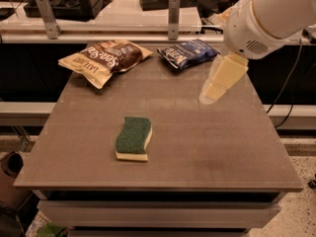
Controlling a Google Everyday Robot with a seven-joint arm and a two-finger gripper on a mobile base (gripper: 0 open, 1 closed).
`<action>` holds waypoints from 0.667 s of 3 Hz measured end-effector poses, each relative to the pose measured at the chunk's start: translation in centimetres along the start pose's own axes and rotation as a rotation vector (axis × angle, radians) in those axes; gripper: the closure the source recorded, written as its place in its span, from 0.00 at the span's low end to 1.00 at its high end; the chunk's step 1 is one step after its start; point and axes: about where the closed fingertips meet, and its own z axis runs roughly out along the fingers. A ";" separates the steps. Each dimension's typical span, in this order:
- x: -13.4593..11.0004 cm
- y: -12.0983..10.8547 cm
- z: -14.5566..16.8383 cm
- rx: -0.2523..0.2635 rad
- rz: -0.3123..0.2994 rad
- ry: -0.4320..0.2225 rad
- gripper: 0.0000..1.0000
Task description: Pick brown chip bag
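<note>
The brown chip bag [103, 59] lies at the back left of the table [207, 142], dark brown in the middle with white script and a tan-yellow end toward the left front. My gripper [213, 92] hangs from the white arm at the upper right, above the table's right-middle part, well to the right of the brown bag and just in front of the blue bag. It holds nothing that I can see.
A smaller dark blue chip bag [187, 55] lies at the back centre-right. A green and yellow sponge [133, 138] lies in the table's middle front. A rail with metal posts [173, 16] runs behind the table.
</note>
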 end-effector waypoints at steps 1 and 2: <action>-3.8 -0.5 3.5 0.008 -0.047 -0.059 0.00; -4.0 -0.6 3.5 0.013 -0.050 -0.063 0.00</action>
